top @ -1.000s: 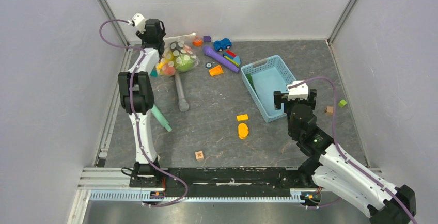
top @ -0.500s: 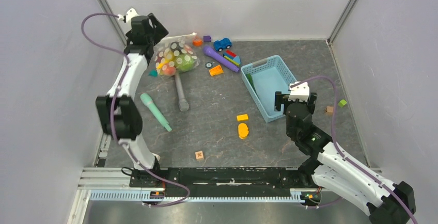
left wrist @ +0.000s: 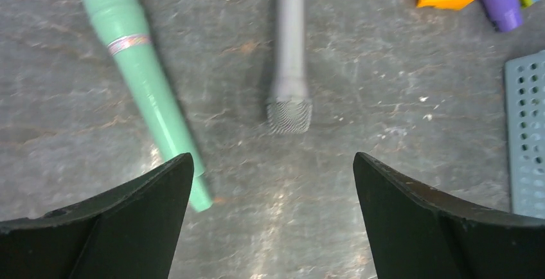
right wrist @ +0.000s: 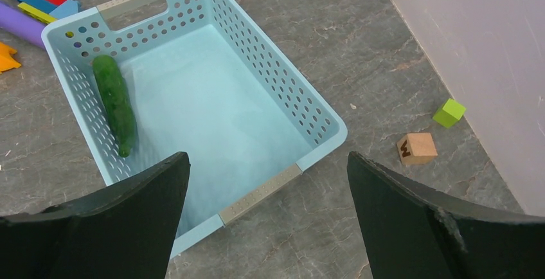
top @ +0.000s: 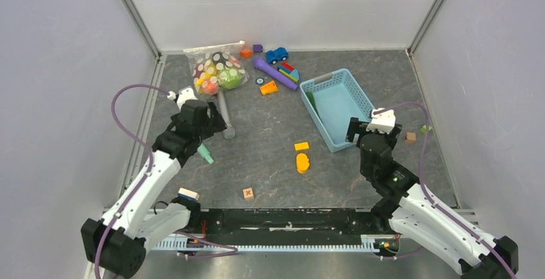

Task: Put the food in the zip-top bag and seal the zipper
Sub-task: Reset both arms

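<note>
Lying at the tabletop's [top: 270, 157] far left, the zip-top bag [top: 214, 65] is seen with food [top: 229, 78] inside; the left tool [left wrist: 271, 163] and right tool [right wrist: 268, 160] are spread wide, nothing held. A cucumber [right wrist: 116, 102] in the basket [right wrist: 302, 99] could be overlooked, the zipper [top: 213, 47] left partly unsealed.

2 white-and-black arms [top: 149, 177], purple cables [top: 114, 107]

You see one zip-top bag [top: 218, 67], one blue basket [right wrist: 308, 108], one cucumber [right wrist: 116, 102], three toy microphones [left wrist: 144, 92] [left wrist: 290, 47], two wooden cubes [top: 247, 193] [right wrist: 416, 148].
</note>
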Robot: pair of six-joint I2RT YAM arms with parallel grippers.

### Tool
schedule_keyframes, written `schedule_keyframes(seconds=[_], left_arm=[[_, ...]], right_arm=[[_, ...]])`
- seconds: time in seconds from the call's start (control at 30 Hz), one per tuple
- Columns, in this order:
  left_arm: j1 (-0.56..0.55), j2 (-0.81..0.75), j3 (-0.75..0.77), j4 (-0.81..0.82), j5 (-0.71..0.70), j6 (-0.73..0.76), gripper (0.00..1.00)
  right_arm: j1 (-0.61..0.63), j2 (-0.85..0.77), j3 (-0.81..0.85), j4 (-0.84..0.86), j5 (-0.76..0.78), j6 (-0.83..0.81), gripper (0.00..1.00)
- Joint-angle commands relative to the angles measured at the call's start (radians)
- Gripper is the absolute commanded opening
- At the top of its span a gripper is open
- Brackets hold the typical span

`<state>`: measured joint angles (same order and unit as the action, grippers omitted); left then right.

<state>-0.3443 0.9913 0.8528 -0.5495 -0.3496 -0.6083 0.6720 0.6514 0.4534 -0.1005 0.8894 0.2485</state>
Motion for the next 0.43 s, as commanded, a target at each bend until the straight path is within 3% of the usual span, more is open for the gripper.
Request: schedule_keyframes(seconds=[0.0,0.4], left_arm=[[-0.056,-0.12,-0.027,-0.074,-0.122,-0.033,1.0],[-0.063,-0.147,-0.049,-0.063,-0.154,-0.013,1.0]], right_arm=[[0.0,-0.022,-0.012,-0.015,0.022,0.036,0.98],[0.0,-0.036,0.004,-0.073,0.066,0.028,0.98]])
